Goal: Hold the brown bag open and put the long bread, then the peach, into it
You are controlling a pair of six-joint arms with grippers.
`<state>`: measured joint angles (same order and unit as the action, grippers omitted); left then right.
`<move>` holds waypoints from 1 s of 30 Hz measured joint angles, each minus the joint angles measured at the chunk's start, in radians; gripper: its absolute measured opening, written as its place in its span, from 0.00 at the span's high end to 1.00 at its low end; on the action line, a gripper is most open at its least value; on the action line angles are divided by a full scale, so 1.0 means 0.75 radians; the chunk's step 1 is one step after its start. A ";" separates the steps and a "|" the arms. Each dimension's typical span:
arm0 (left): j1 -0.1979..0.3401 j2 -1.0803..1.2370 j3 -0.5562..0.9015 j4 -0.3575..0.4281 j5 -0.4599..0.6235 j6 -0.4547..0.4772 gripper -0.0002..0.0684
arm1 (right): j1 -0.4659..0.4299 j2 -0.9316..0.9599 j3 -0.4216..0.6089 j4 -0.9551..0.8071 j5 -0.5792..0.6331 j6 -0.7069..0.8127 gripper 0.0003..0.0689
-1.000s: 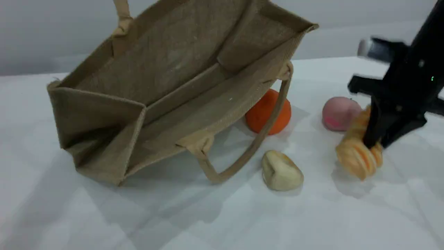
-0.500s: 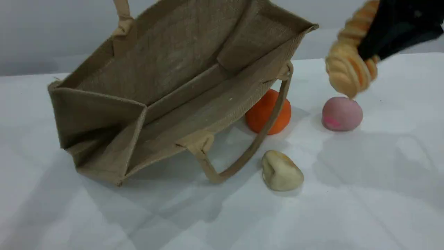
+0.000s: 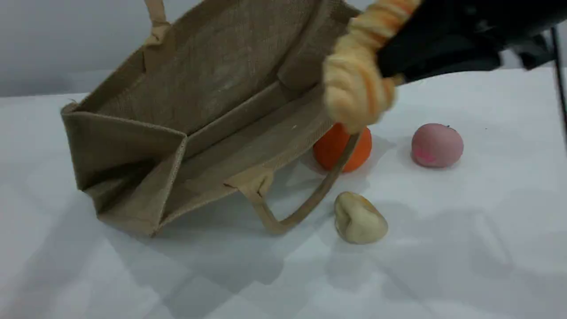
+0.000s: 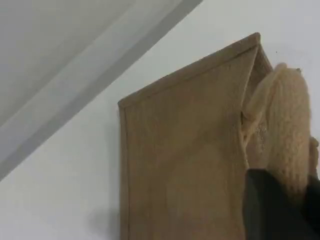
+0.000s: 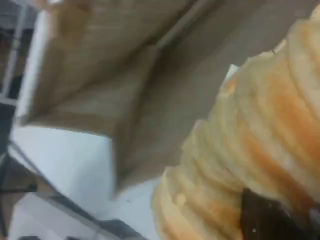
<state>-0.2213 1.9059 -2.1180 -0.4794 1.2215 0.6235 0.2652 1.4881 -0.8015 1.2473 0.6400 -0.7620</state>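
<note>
One brown bag point(image 3: 212, 115) tipped open on the table point(image 3: 443, 248), upper handle point(image 4: 285, 135) pinched in closed left jaws. One long bread point(image 3: 359, 75) clamped in right jaws, airborne at bag's mouth. One peach point(image 3: 436, 145), one orange ball point(image 3: 343, 148), one beige lump point(image 3: 359, 218) on table.

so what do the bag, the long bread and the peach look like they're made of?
Brown bag: coarse woven jute-like fabric, matte; weave visible, rolled handles.
Long bread: probably soft foam or rubber replica; ridged, orange-and-cream stripes, dull.
Peach: likely moulded foam or rubber; smooth, matte, painted-looking pink blotch.
</note>
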 joint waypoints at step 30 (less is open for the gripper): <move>0.000 0.000 0.000 -0.027 -0.001 0.000 0.85 | 0.233 0.619 -0.332 0.665 -0.060 -0.553 0.92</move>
<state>-0.2213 1.9059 -2.1180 -0.4999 1.2206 0.6235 0.4397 1.9524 -1.0503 1.7459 0.5953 -1.1764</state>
